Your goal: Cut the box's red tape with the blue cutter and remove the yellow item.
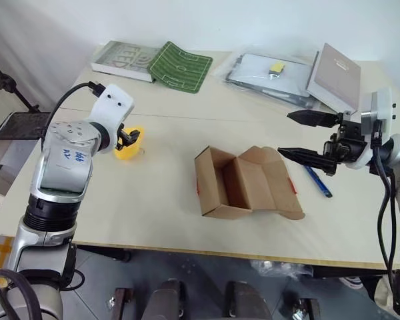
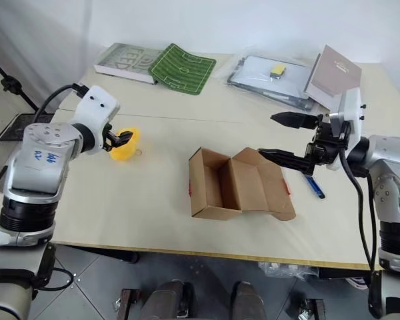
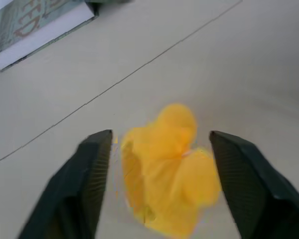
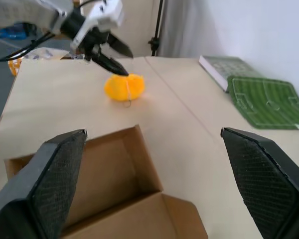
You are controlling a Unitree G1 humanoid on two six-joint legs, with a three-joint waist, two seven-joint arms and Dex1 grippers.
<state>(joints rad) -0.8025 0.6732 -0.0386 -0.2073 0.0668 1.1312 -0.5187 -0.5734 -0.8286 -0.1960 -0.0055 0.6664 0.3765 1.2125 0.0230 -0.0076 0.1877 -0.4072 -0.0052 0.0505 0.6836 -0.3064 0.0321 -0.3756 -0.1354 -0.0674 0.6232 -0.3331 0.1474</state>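
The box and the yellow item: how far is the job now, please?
Done: the box lies open with nothing inside, the blue cutter lies on the table, and the yellow item sits outside on the table. In hand: the left gripper is opening above it. The right gripper is open, holding nothing. Left: apparently only pulling back.

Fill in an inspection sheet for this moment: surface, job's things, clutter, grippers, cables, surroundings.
Surface: pale table, a thin seam line across it.
Job's things: box open mid-table, flaps spread, nothing seen inside; red tape showing at its edges; yellow item on the table to the robot's left; blue cutter lying by the box's right side.
Clutter: grey book, green pitch-printed mat, clear sleeves with a small yellow piece, grey hardcover.
Grippers: left gripper open, fingers above the yellow item; right gripper open, empty.
Cables: black ones on both arms.
Surroundings: white wall, stand at left.
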